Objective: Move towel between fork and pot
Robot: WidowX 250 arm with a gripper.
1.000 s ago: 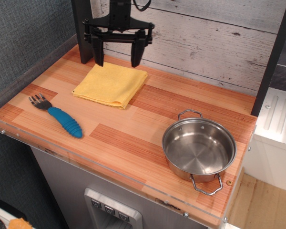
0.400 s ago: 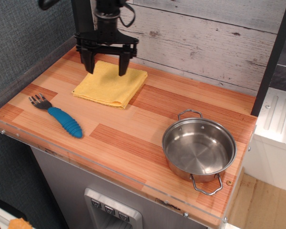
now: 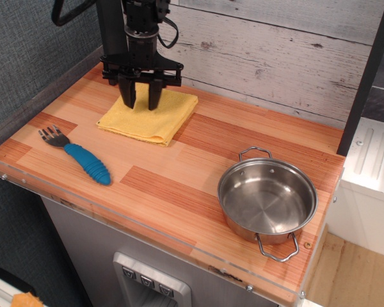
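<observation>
Wooden counter: narrowed fingers on towel

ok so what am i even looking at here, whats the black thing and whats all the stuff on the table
This is one camera view, looking down from the front at a wooden tabletop. The black thing at the back is a robot arm ending in a gripper whose two jaws point down. They are close together over the back left part of a folded yellow towel; whether they have pinched the cloth cannot be told. To the front left lies a fork with a blue handle. To the right stands an empty steel pot with two wire loop handles.
</observation>
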